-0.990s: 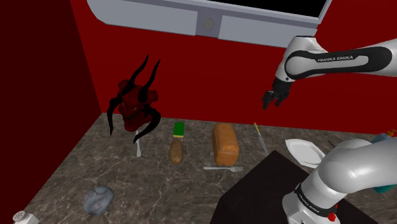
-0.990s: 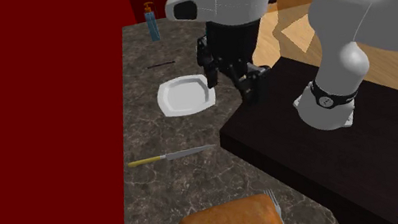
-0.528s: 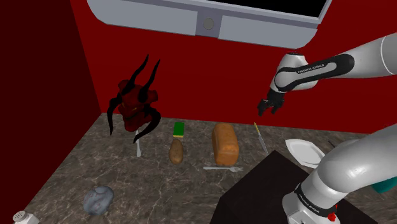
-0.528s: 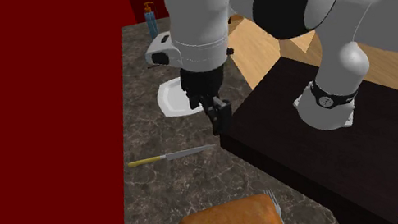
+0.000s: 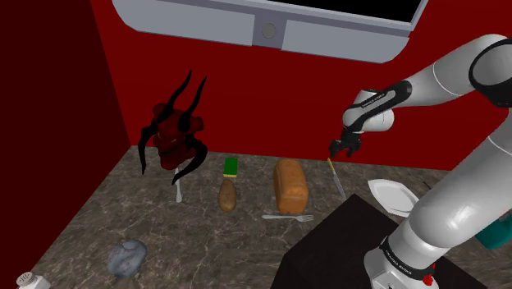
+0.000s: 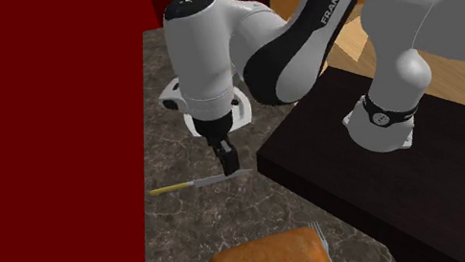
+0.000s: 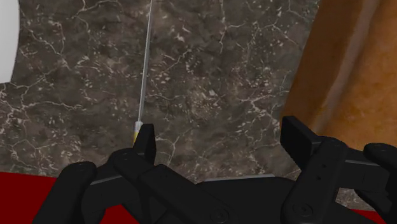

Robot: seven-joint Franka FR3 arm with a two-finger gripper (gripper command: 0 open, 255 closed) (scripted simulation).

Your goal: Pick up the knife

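Flat, even light is falling over the dark veined marble counter [image 5: 205,238], leaving it rather dim. The red side wall [image 5: 49,123] is sitting darker than the red back wall [image 5: 271,107]. The white robot arm [image 6: 208,51] is catching soft highlights above and greying underneath.

Cameras: three views, one counter.
Shoulder view: high beside the stand [image 5: 328,254], facing the red wall [image 5: 271,90] across the counter [image 5: 98,222]. Second exterior view: close, looking along the counter's wall edge. Wrist view: near, looking down onto the counter. All three share the knife [image 5: 336,176] and the loaf [image 5: 290,186].
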